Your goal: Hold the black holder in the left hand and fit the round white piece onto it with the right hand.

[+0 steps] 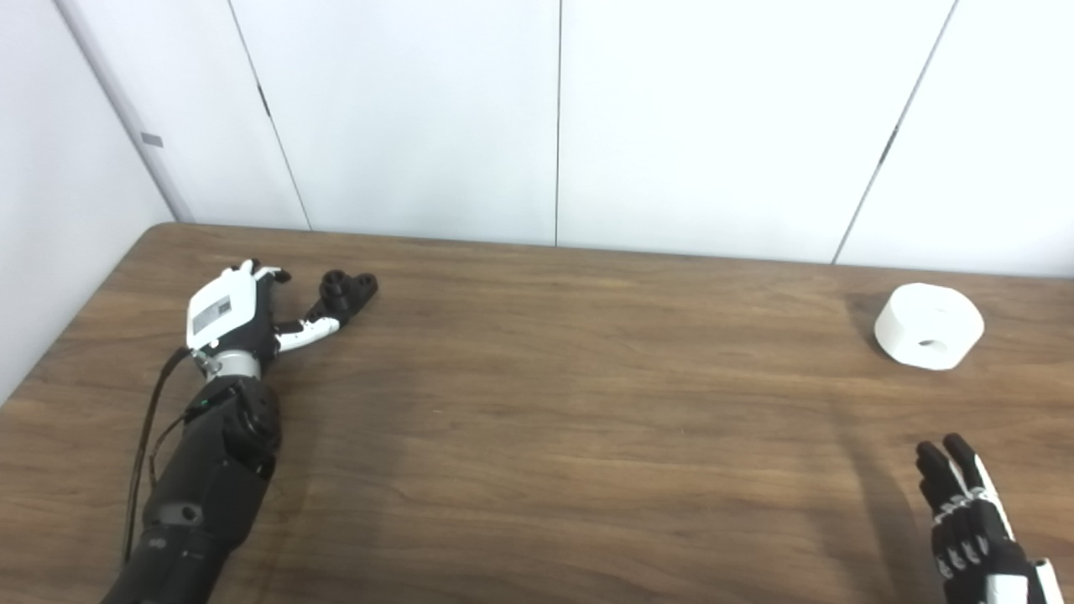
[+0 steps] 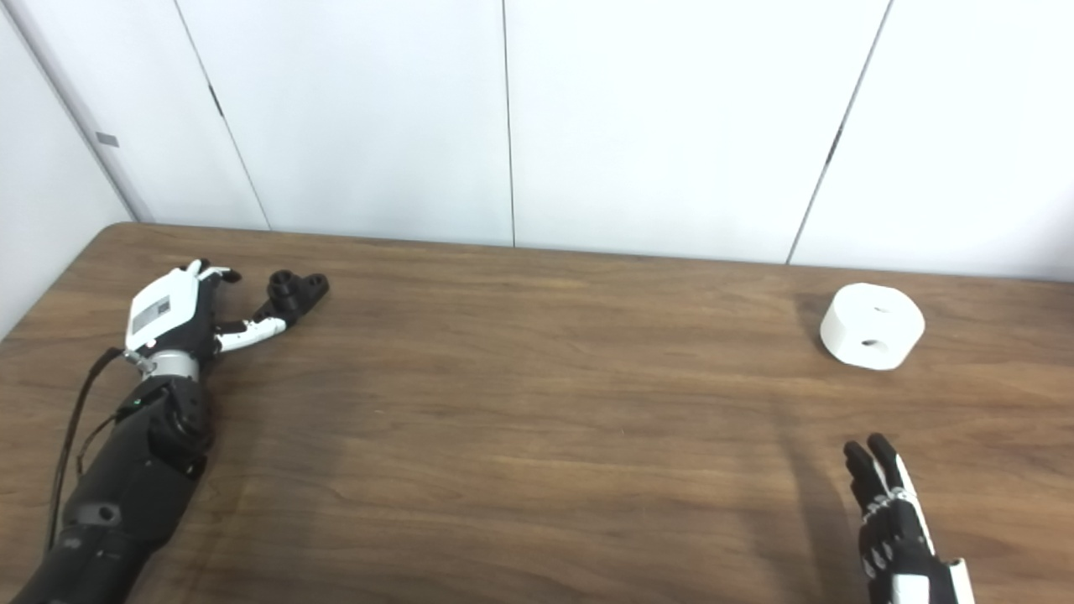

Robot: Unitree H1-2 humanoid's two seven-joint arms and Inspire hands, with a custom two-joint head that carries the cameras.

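The black holder [image 1: 346, 293] lies on the wooden table [image 1: 537, 403] at the far left. My left hand [image 1: 239, 315] rests just left of it, open, with its thumb stretched out toward the holder's near end; I cannot tell whether the thumb touches it. The round white piece [image 1: 928, 325] sits at the far right of the table with a hole in its side facing me. My right hand [image 1: 973, 524] is low at the bottom right, well short of the white piece, fingers straight and apart, holding nothing.
White wall panels [image 1: 554, 117] stand behind the table's back edge. A black cable [image 1: 143, 436] runs along my left forearm. Bare wood spans the wide stretch between the two objects.
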